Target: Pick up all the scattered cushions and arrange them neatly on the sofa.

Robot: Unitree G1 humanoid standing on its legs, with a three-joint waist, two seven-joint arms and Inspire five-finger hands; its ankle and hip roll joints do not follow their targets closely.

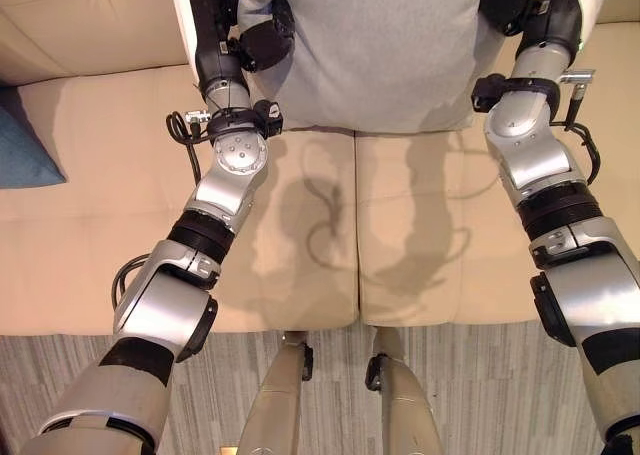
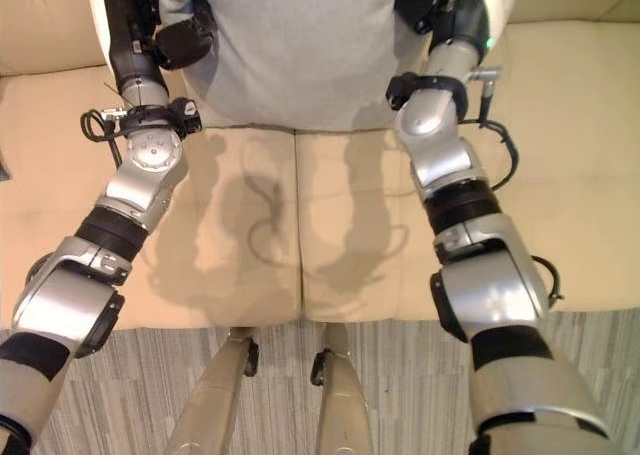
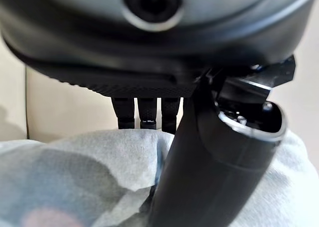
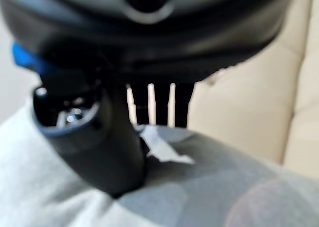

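A large grey cushion (image 1: 370,45) is held up above the beige sofa's seat (image 1: 100,235), with both arms reaching to it. My left hand (image 1: 262,37) grips its left edge and my right hand (image 1: 505,3) its right edge. In the left wrist view the thumb (image 3: 209,157) presses the front of the grey fabric (image 3: 89,172) while the fingers (image 3: 147,112) reach behind it. The right wrist view shows the same pinch, thumb (image 4: 99,137) on the cushion (image 4: 209,187) and fingers (image 4: 159,105) behind.
A dark blue cushion (image 1: 25,145) lies at the sofa's far left. The seat has two pads with a seam (image 1: 356,225) down the middle. Grey striped carpet (image 1: 480,395) runs along the sofa's front edge.
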